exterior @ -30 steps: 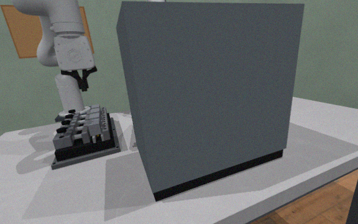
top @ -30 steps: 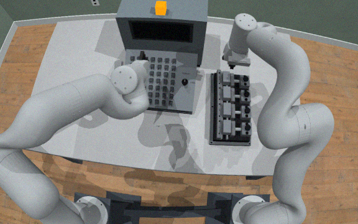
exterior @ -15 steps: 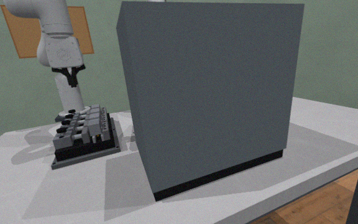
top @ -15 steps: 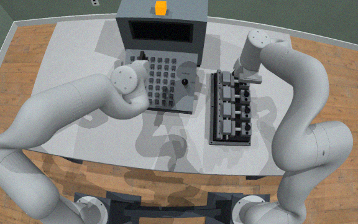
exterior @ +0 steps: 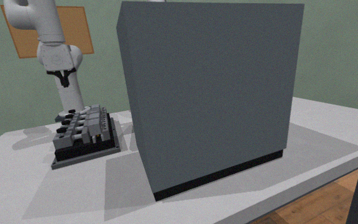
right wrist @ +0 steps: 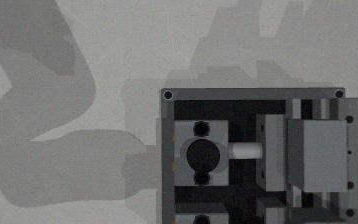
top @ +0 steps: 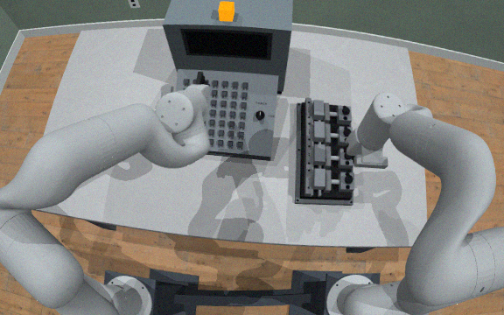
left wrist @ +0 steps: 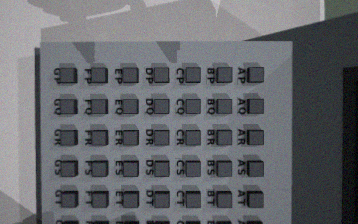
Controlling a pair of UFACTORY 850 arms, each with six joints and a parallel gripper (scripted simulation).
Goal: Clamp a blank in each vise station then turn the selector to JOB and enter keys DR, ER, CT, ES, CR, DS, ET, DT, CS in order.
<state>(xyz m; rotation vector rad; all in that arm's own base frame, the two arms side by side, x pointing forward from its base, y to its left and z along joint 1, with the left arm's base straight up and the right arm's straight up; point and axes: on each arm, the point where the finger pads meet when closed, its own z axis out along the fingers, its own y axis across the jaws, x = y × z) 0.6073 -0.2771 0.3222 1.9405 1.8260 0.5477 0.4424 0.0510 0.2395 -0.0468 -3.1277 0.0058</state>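
The vise fixture (top: pixel 302 202) (exterior: pixel 86 158) has several stations, each with a grey block, apparently the blank, beside its moving jaw. In the right wrist view the front station shows its block (right wrist: pixel 325 155) against the moving jaw (right wrist: pixel 271 152), ends nearly level, and its black valve knob (right wrist: pixel 203 156). My right gripper (exterior: pixel 64 84) is shut and empty, high above the fixture. My left gripper (top: pixel 200 78) is open above the upper left of the keypad (top: pixel 256 149) (left wrist: pixel 277 125); its fingers are outside its wrist view. No key is lit. The selector (top: pixel 260 115) points up, towards TEACH. The amber lamp (top: pixel 227 11) is lit.
The cabinet (top: pixel 230 66) (exterior: pixel 210 93) stands behind the keypad, its screen (top: pixel 227 45) dark. The fixture stands to the keypad's right in the top view, across a narrow gap. The left arm hides part of the keypad's left side there.
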